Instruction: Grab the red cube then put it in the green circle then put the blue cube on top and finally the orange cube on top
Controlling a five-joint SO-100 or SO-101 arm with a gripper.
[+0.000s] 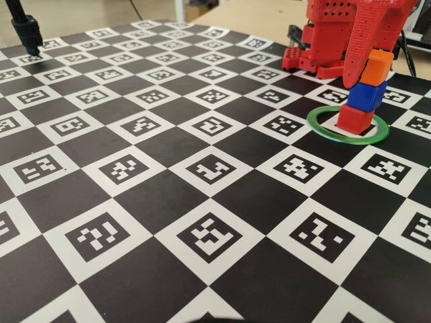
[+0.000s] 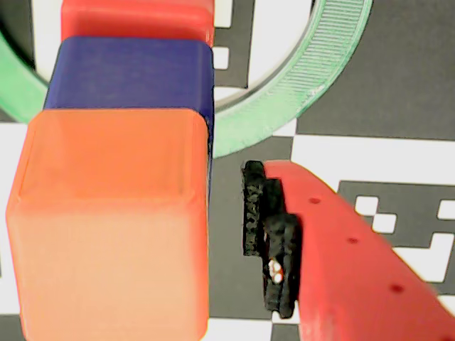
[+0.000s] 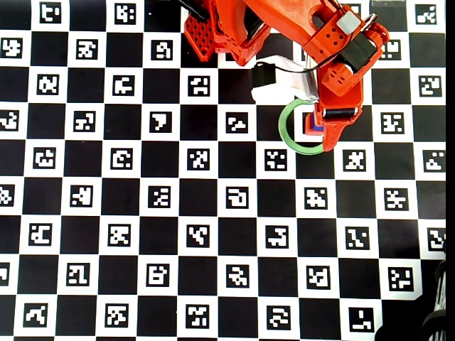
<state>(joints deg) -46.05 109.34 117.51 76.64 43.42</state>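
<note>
The orange cube (image 1: 379,66) tops the blue cube (image 1: 367,95) and red cube (image 1: 355,118), a slightly leaning stack inside the green circle (image 1: 318,126). The gripper (image 1: 367,75) straddles the orange cube with jaws spread, its padded finger (image 2: 270,241) just clear of the cube's right face in the wrist view; a straight lift looks the safe exit.

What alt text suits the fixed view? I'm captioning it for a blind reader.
An orange cube tops a blue cube on a red cube inside a green circle, the red gripper at the top cube, on a checkered marker board.
</note>
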